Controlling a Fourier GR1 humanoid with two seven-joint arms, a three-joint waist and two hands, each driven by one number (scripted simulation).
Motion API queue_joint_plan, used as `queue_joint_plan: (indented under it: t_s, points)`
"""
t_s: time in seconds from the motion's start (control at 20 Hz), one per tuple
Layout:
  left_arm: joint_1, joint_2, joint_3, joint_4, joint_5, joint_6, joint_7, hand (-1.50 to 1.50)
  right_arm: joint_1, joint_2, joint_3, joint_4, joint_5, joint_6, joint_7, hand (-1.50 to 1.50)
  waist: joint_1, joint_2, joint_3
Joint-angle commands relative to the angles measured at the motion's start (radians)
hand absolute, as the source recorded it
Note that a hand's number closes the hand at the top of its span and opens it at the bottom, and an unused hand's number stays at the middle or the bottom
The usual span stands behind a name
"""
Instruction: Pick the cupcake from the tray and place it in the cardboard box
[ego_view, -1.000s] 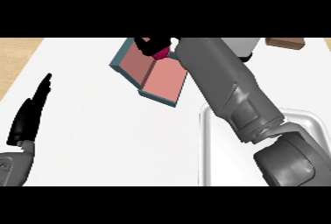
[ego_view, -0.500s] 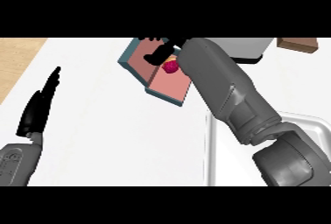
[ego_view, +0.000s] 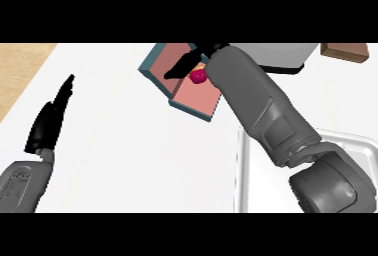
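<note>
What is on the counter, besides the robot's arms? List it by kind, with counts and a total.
Cupcake: 1
Box: 1
Tray: 1
Brown block at the far right edge: 1
Grey object behind the right arm: 1
Total: 5

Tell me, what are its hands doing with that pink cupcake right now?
Right hand over the cardboard box, cupcake at its fingers. Left hand open, resting at left. Right arm partly blocking the box.

No text, label, brand, number or sign can be read on anything in view
</note>
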Motion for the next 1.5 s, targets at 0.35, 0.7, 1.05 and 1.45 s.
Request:
queue_joint_plan:
  t_s: [0.35, 0.7, 1.05, 1.45]
  points:
    - [0.040, 0.035, 0.046, 0.006, 0.018, -0.010, -0.020, 0.00, 0.024, -0.024, -0.166, -0.070, -0.173, -0.007, -0.096, -1.50, -0.058, -0.008, 0.001]
    - [0.090, 0.026, 0.051, -0.033, 0.016, 0.007, -0.039, 0.00, 0.086, -0.184, -0.211, -0.065, -0.213, 0.133, -0.139, -1.50, -0.063, -0.005, 0.002]
    - [0.082, 0.013, 0.045, -0.044, 0.023, -0.003, -0.005, 0.00, 0.153, -0.346, -0.207, -0.058, -0.203, 0.259, -0.177, -1.50, -0.069, -0.001, 0.004]
    - [0.079, 0.020, 0.046, -0.056, 0.014, -0.005, -0.002, 0.00, 0.196, -0.472, -0.157, -0.052, -0.149, 0.407, -0.216, -1.50, -0.057, 0.002, 0.006]
